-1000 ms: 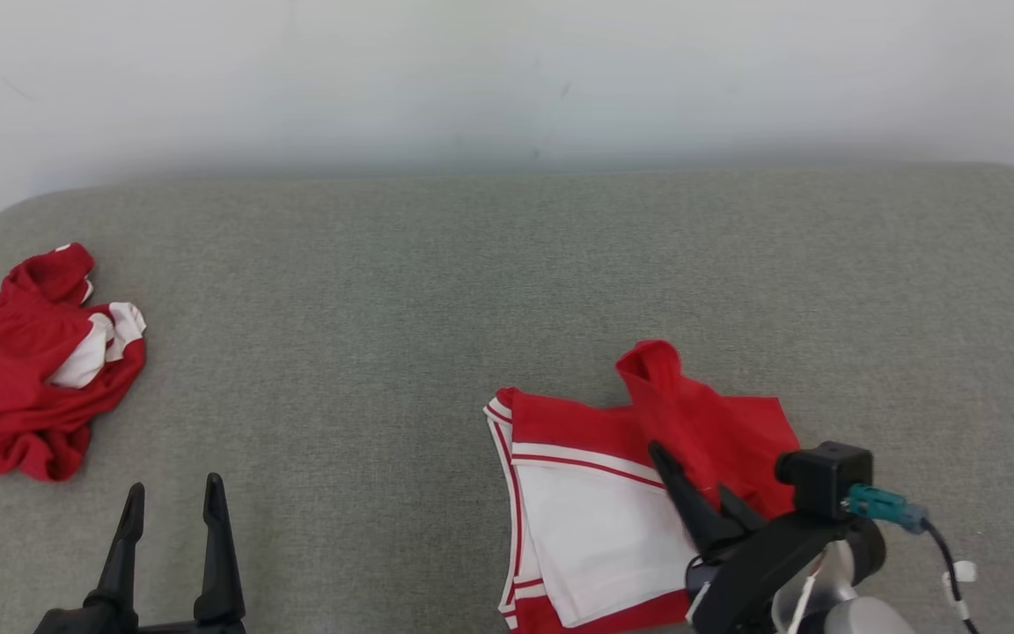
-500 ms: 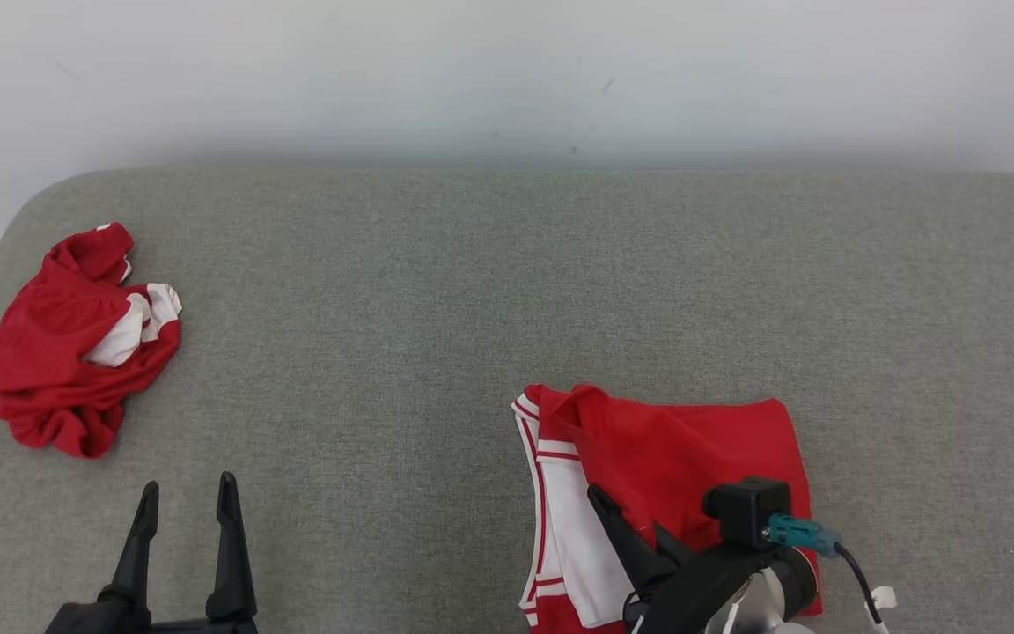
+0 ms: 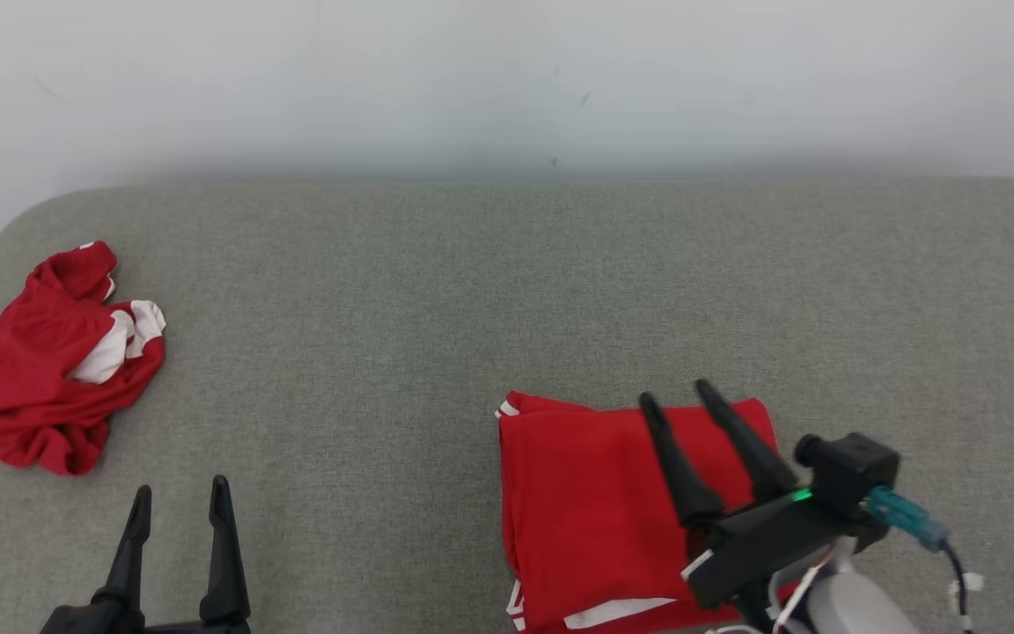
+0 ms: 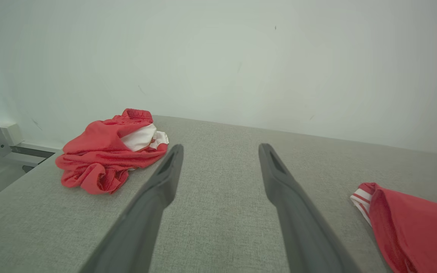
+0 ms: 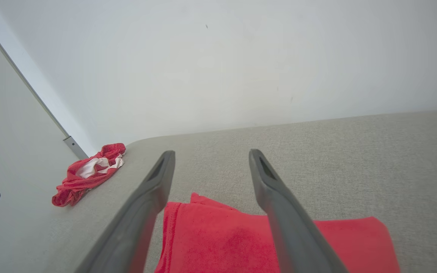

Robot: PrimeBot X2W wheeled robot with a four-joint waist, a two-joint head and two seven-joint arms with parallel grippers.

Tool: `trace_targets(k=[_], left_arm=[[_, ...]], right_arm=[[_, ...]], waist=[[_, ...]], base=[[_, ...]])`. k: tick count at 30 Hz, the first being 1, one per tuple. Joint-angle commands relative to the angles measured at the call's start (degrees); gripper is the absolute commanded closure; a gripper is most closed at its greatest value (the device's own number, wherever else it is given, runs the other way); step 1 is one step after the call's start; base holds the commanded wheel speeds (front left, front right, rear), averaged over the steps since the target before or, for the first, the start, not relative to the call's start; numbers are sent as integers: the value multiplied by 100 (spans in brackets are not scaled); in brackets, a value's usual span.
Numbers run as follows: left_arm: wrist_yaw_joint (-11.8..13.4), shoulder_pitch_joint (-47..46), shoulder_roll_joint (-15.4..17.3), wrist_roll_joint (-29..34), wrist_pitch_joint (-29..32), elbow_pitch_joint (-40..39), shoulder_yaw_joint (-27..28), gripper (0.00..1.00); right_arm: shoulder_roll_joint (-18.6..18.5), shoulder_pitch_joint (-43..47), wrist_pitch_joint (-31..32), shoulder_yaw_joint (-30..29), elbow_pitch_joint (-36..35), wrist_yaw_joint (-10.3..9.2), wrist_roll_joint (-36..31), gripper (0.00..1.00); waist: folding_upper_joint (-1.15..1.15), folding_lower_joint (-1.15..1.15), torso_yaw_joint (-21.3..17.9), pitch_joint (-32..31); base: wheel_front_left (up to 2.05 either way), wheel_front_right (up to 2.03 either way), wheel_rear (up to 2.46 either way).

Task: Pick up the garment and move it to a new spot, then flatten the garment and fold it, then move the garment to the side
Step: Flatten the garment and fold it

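Note:
A red garment with white trim [image 3: 595, 519] lies folded flat on the grey padded table [image 3: 437, 291], at the lower right of the head view. My right gripper [image 3: 676, 395] hovers above it, open and holding nothing. The right wrist view has the same garment [image 5: 218, 235] under its spread fingers. At the lower left my left gripper [image 3: 179, 488] stands open over bare table, far from the garment. In the left wrist view the garment's edge [image 4: 412, 223] lies at the right.
A second red and white garment [image 3: 54, 361] lies crumpled at the table's far left edge, also in the left wrist view [image 4: 108, 151] and the right wrist view [image 5: 87, 176]. A pale wall [image 3: 507, 79] runs behind the table.
My right gripper has opened and let go of the garment's red half, which now lies folded over the white part. The head camera has shifted slightly. The left gripper has not moved.

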Motion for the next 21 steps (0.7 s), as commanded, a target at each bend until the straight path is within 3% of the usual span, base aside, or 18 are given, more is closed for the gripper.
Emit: trace_targets(k=[1, 10, 21], left_arm=[[-19, 26, -6, 64, -18, 2, 17, 0], [-35, 176, -6, 94, -18, -76, 89, 0], [-46, 343, -6, 214, -18, -181, 128, 0]], right_arm=[[-96, -4, -117, -139, -62, -14, -44, 0], [-310, 470, -574, -1075, -366, -14, -308, 0], [-193, 1242, -728, -1597, -642, -14, -769, 0]], waist=[[0, 0, -44, -50], [0, 0, -174, -217], [0, 0, -352, -383]], base=[[0, 0, 0], [0, 0, 0], [0, 0, 0]])
